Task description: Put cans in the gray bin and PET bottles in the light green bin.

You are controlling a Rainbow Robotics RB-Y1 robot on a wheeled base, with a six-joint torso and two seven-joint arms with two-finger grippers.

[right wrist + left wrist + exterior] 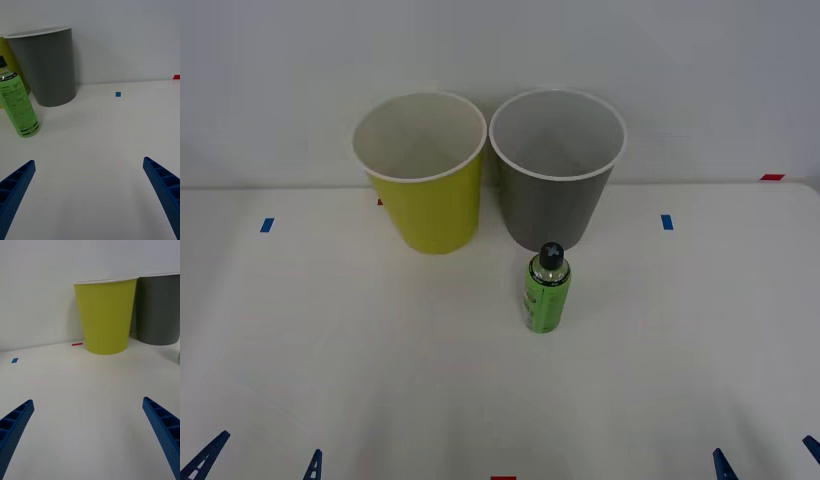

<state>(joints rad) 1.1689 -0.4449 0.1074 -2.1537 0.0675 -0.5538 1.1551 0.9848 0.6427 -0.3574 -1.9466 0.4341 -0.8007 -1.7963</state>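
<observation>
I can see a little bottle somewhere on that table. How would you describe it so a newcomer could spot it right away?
Start at the two round bins at the back of the white table: the light green bin and the gray bin. Just in front of the gray one stands the PET bottle, upright and alone. Its bright green label and black screw cap set it apart, and it is far shorter than either bin.

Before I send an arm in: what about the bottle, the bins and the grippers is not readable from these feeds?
- Light green bin and gray bin: floors hidden by their own walls, front view; contents unknown.
- PET bottle: cap cut off by the right wrist view's edge; fine label print too small to read.
- Left gripper and right gripper: open, fingers cut by the frame edges; just fingertips in the front view.
</observation>
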